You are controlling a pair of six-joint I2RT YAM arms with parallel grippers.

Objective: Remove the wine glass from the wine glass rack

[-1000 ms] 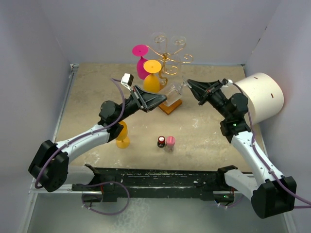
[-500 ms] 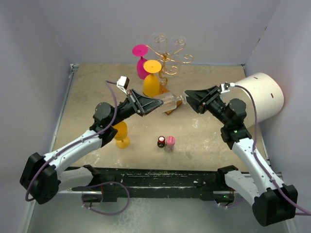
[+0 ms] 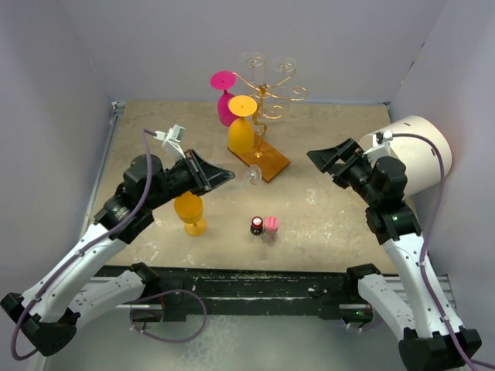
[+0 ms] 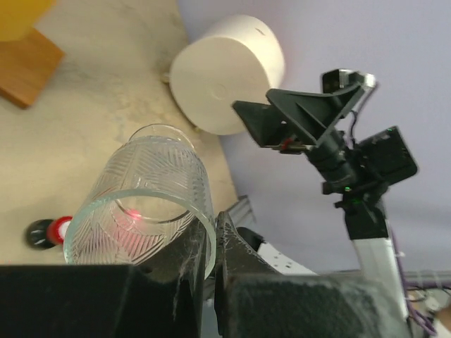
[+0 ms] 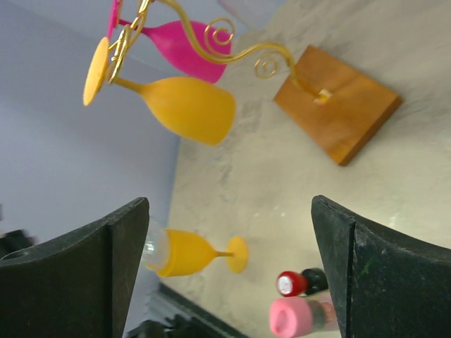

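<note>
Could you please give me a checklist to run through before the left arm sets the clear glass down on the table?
1. Clear glass held in the left gripper: ok.
2. Clear glass free of the rack: ok, well apart.
3. Right gripper open and off to the side: ok.
4. Yellow glass standing on the table, close by the left gripper: not ok, could be knocked.
5. Small bottles out of the landing spot: cannot tell.

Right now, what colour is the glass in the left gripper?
The wine glass is clear, with a fine zigzag pattern. The left wrist view shows it best.
</note>
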